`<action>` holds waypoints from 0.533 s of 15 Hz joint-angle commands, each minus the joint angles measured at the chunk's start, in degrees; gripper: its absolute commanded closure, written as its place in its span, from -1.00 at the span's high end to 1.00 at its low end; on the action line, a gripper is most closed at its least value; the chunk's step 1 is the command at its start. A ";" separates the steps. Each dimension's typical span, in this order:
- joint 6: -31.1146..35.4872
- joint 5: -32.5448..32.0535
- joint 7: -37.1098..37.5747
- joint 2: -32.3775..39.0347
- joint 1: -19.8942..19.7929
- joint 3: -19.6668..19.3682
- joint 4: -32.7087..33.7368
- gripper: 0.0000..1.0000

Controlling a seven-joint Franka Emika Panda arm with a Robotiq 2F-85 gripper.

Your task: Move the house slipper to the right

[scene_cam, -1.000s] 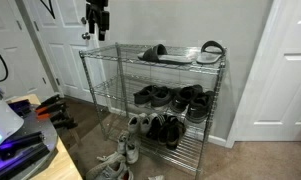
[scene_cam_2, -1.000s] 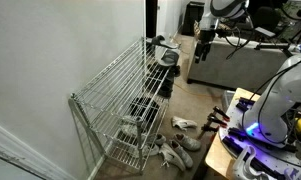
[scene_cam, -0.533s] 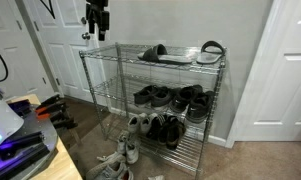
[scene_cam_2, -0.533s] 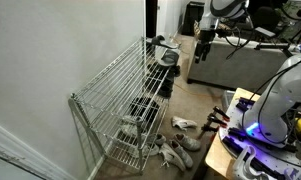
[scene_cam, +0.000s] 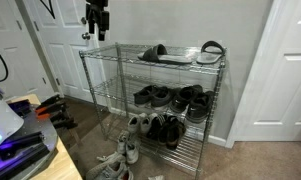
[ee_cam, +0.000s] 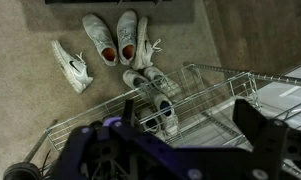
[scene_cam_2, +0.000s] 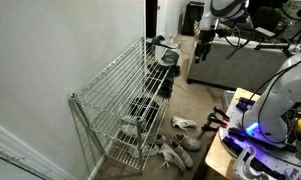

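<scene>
Exterior views on rack (scene_cam: 116,52), wrist view downward

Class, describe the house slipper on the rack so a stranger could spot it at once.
Start at the wire shoe rack and look along its top shelf. The house slipper is the low, flat, dark-strapped one near the shelf's middle. The other slipper, at the shelf's end, has a paler rim.
</scene>
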 commanded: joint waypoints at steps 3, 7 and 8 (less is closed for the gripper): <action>-0.51 -0.25 0.53 -0.57 -0.82 2.03 2.12 1.00; 1.50 -1.28 1.08 -1.42 -0.53 3.89 5.93 1.00; 1.96 -1.42 1.10 -0.85 -0.45 4.23 7.74 1.00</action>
